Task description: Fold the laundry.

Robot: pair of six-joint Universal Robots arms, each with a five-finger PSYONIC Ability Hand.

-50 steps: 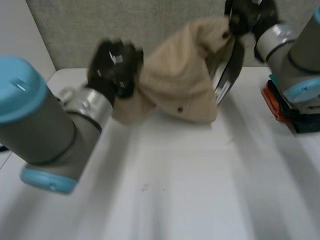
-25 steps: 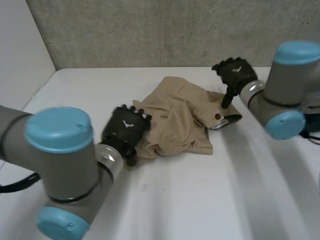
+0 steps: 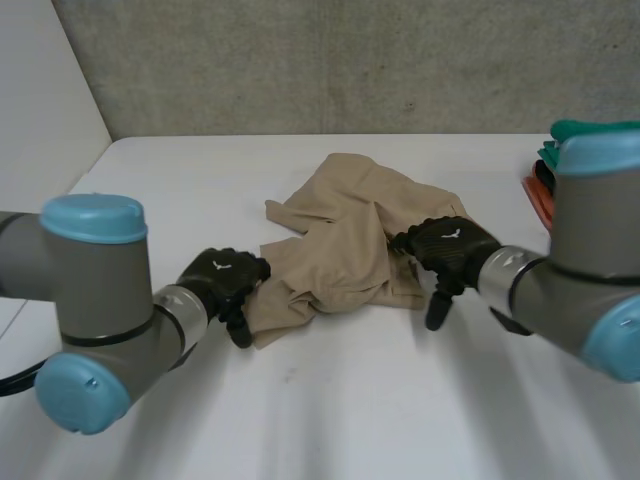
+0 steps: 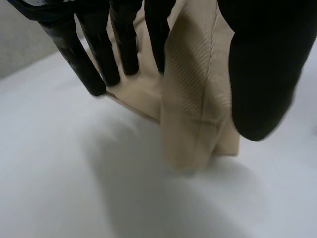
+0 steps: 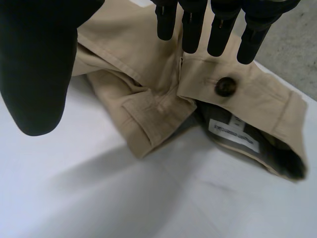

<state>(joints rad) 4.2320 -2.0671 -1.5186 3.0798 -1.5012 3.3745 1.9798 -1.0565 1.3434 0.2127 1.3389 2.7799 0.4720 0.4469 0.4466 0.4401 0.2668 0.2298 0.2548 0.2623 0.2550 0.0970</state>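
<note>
A beige garment (image 3: 340, 230) with a buttoned waistband lies crumpled on the white table (image 3: 350, 400). My left hand (image 3: 222, 278) rests at its near left corner. In the left wrist view its fingers (image 4: 101, 54) are straight over a folded edge of the cloth (image 4: 198, 99), the thumb apart, gripping nothing. My right hand (image 3: 448, 248) is at the garment's right edge. In the right wrist view its fingers (image 5: 190, 25) hang straight above the waistband (image 5: 247, 94) and its dark button (image 5: 227, 85), with the thumb wide apart. A white label (image 5: 234, 133) shows inside the waistband.
A stack of folded clothes (image 3: 540, 180), orange and green, sits at the table's right edge behind my right arm. A grey wall (image 3: 350, 60) runs along the far side of the table, and a white wall stands to the left.
A second ago both hands held the garment up in the air. They let it go, it dropped onto the table, and both hands came down to its near edges.
</note>
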